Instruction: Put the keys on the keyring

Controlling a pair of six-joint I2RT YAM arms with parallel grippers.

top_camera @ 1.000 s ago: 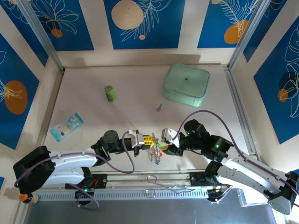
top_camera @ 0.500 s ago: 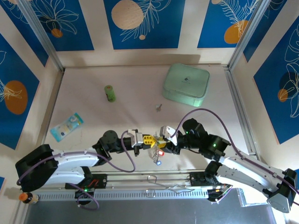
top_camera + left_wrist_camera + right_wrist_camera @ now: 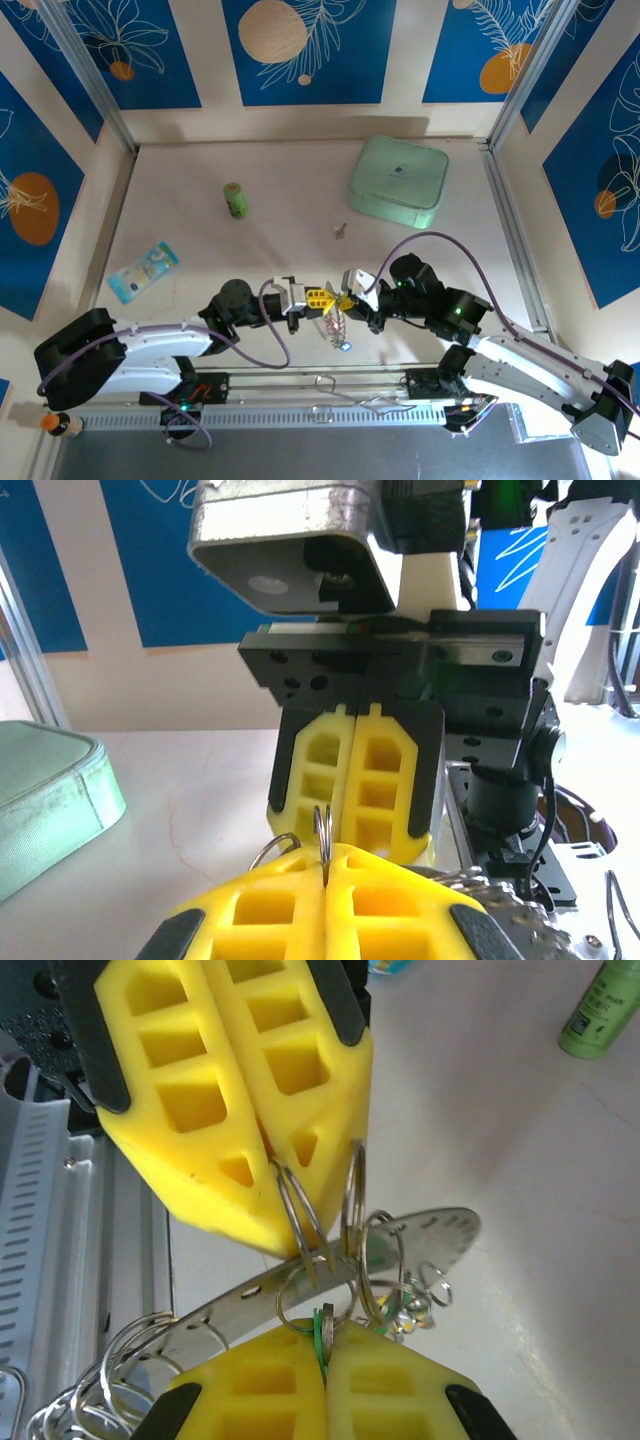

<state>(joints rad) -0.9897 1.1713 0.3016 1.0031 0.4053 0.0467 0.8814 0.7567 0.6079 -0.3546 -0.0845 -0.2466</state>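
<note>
**A:** What could go wrong for us from here?

**B:** Both arms have hold of one bunch. The left gripper [image 3: 325, 865] is closed tight on a thin wire ring [image 3: 322, 830]. The right gripper [image 3: 322, 1350] is closed tight on a green sliver [image 3: 322, 1332], probably a key's tag, though we can't be sure this close up. If either arm pulls too hard, we think the slick wire could slide out of the hard fingers. The bunch would then drop onto the table [image 3: 200, 240].

**A:** Where do we find everything?

**B:** The keyring [image 3: 334, 322] hangs between the two grippers over the table's near edge, with the keys [image 3: 344, 346] dangling under it. One plain key [image 3: 340, 231] lies well apart, near the box [image 3: 398, 180]. We could easily forget that one.

**A:** And what are we handling?

**B:** The table is pale, matte and flat. The box is mint green with rounded corners. The fingers are yellow plastic wedges with hollow cells. The keyring is silvery, looped like a chain. The keys are tiny metal pieces with coloured tags. The wire ring is thin, round and shiny.
</note>
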